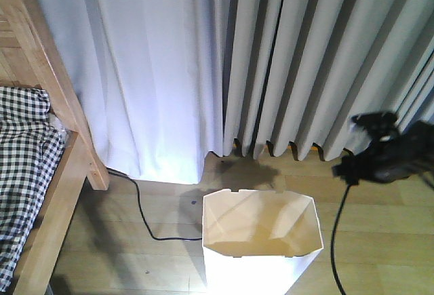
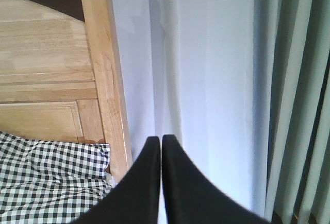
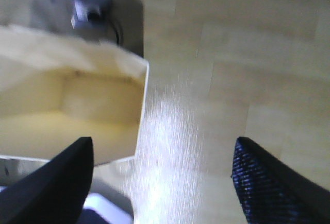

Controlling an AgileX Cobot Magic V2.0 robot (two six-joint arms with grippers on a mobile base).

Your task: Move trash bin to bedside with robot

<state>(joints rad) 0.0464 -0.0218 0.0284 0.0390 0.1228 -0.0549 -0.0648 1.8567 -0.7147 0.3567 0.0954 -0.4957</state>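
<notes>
1. Judging from the layout, the approach step is in hand: the white plastic trash bin with chamfered corners (image 1: 261, 241) is not yet gripped and stands on the wooden floor (image 1: 380, 241), well apart from the light wooden bed frame with checked bedding (image 1: 57, 173).
2. The right gripper (image 3: 165, 183) is seen with jaws spread wide, empty, hanging above bare floor just beside the bin's rim (image 3: 144, 105).
3. The left gripper (image 2: 161, 177) is seen with jaws closed together, holding nothing, facing the bed post (image 2: 105, 80).
4. A grasp on the thin rim is called for next, then a leftward carry.
5. Open floor is noted between bin and bed; a black cable (image 1: 146, 217) lies across it, and grey curtains (image 1: 305, 57) bound the far side.
</notes>
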